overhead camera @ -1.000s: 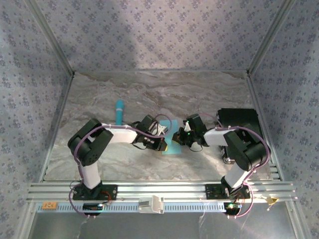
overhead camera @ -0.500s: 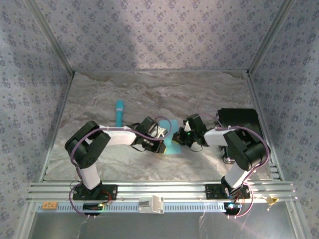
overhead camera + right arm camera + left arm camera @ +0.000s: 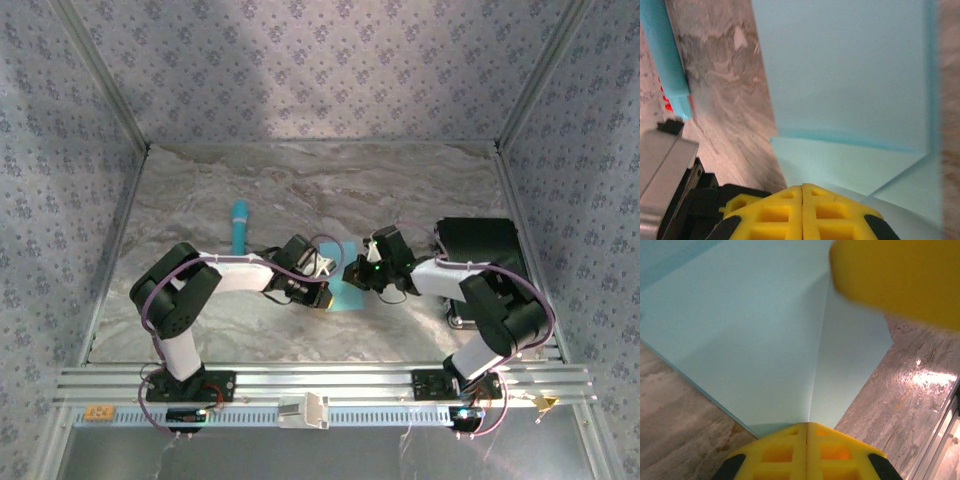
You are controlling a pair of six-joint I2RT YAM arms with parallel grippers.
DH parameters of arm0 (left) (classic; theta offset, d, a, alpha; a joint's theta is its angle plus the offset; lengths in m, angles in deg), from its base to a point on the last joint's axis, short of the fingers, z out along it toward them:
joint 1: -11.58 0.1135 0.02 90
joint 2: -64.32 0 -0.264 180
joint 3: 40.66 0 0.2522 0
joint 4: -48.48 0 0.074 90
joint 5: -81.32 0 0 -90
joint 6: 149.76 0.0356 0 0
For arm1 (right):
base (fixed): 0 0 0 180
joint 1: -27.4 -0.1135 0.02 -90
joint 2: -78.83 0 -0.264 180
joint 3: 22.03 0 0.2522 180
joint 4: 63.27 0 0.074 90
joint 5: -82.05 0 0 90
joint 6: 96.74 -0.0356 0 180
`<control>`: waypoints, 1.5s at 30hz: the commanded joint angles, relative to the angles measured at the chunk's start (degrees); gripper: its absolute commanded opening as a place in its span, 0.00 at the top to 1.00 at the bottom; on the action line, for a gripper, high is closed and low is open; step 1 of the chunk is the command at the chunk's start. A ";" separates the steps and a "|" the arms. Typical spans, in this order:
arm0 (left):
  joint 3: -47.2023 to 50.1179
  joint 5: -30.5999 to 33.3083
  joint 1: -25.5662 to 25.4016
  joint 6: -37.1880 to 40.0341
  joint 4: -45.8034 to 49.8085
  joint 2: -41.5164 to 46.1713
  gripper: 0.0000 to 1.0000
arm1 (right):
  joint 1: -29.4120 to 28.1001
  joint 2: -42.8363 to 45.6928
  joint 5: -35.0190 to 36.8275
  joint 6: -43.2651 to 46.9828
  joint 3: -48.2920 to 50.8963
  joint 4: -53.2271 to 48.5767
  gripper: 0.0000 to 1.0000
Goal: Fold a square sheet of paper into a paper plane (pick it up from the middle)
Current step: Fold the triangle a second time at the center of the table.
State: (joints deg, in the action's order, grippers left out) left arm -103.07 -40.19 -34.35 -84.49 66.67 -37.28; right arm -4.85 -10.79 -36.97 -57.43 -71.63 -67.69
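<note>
The square sheet of paper (image 3: pixel 346 291) lies on the marble table between my two grippers, light cyan and partly folded. In the left wrist view the paper (image 3: pixel 755 335) shows a straight crease that runs down to my left gripper (image 3: pixel 807 427), whose yellow fingers are shut with their tip at the paper's near edge. My left gripper (image 3: pixel 320 293) sits at the paper's left side. My right gripper (image 3: pixel 356 272) is at its right side. In the right wrist view my right gripper (image 3: pixel 803 189) is shut, its tip over stacked folded layers of the paper (image 3: pixel 845 75).
A slim turquoise stick (image 3: pixel 240 224) lies left of the paper, toward the back, and appears as the stick (image 3: pixel 662 50) in the right wrist view. A black box (image 3: pixel 478 241) stands at the back right. A blurred yellow finger (image 3: pixel 900 275) of the other gripper hangs over the paper.
My right gripper has edged left and slightly back over the paper. The left arm's elbow has drawn back a little to the left. More of the paper's near end shows.
</note>
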 commanded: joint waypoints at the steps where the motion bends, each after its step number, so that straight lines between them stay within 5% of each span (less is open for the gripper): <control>1: 1.98 2.05 -0.90 -0.11 5.20 -1.40 0.96 | -2.72 -0.47 1.35 -0.25 -0.40 -0.99 0.93; 33: 1.98 2.29 -0.87 -0.14 5.27 -1.84 1.00 | -4.97 -5.17 1.95 -4.50 4.66 6.26 0.97; 45: 1.97 2.77 -0.87 0.03 5.40 -2.63 1.00 | 1.59 -6.55 1.86 -4.82 4.57 9.05 0.97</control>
State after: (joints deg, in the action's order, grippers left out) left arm -103.05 -40.12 -34.50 -84.49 66.27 -37.37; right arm -6.07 -15.80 -38.89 -62.85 -66.80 -56.44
